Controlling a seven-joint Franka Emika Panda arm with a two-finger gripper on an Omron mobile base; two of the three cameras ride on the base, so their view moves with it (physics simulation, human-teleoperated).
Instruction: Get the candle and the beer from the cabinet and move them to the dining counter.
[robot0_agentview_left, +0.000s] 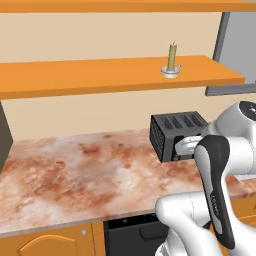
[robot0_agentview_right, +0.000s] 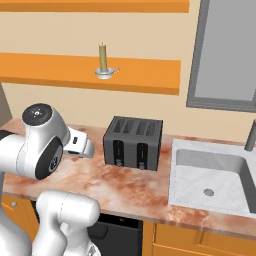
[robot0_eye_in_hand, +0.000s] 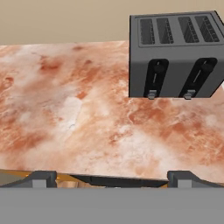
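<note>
The candle (robot0_agentview_left: 172, 56) (robot0_agentview_right: 103, 57), pale olive-yellow with a thin wick, stands upright on a small whitish dish on the middle orange shelf of the cabinet (robot0_agentview_left: 100, 75) (robot0_agentview_right: 145, 76). My gripper (robot0_eye_in_hand: 113, 178) is open with nothing between its fingers. It hovers low over the marble worktop, well below the shelf and the candle, and faces the wall. The beer and the dining counter are out of view.
A dark grey four-slot toaster (robot0_agentview_left: 176, 132) (robot0_agentview_right: 133, 142) (robot0_eye_in_hand: 175, 57) stands on the marble kitchen worktop (robot0_agentview_left: 75, 170) (robot0_eye_in_hand: 78, 113) just right of the hand. A sink (robot0_agentview_right: 210, 175) lies further right, under a grey window frame (robot0_agentview_right: 225, 55). Another shelf runs above.
</note>
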